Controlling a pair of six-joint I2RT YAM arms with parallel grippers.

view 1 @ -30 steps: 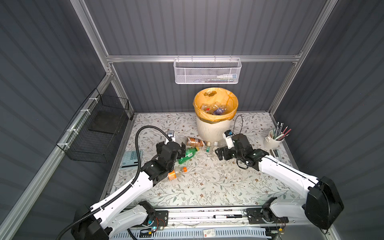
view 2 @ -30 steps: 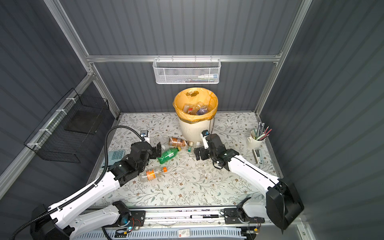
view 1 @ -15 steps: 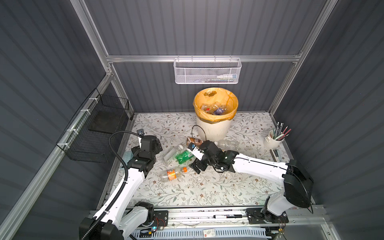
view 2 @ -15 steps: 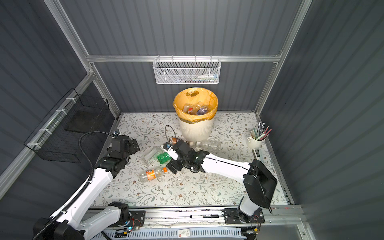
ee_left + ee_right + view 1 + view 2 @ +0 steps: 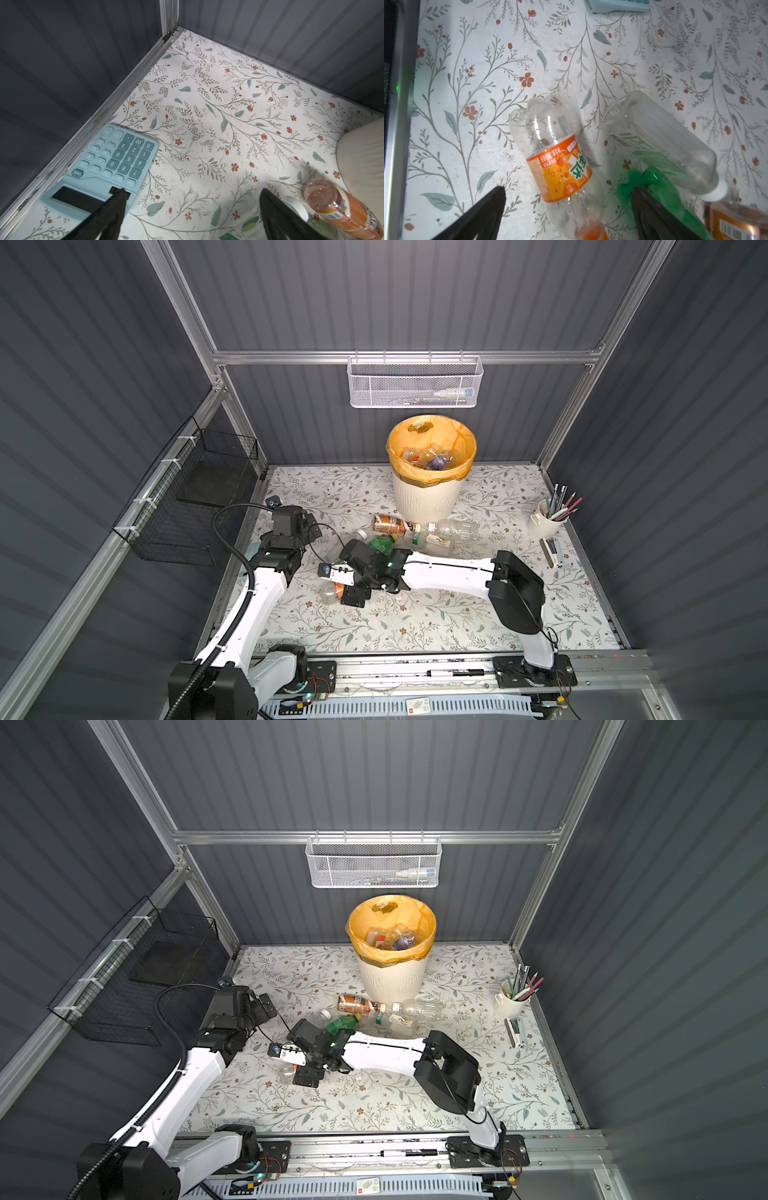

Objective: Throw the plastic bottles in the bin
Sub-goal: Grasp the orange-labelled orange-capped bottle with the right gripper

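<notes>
Right wrist view puts our right gripper (image 5: 569,193) spread wide over the orange-labelled bottle (image 5: 558,166), a jaw on either side and neither touching; we judge it is lined up as the next pick; the green bottle (image 5: 652,182) crowds one jaw, so closing may snag it. Our left gripper (image 5: 191,193) gapes empty near the calculator (image 5: 116,158), out of the way; the bin (image 5: 428,497) stands by the back wall, several bottles (image 5: 428,458) inside.

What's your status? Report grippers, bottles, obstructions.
Left gripper open, empty, near calculator. Right gripper open, straddling orange-label bottle lying on table. Green bottle crowding one finger. More bottles on table near bin.
</notes>
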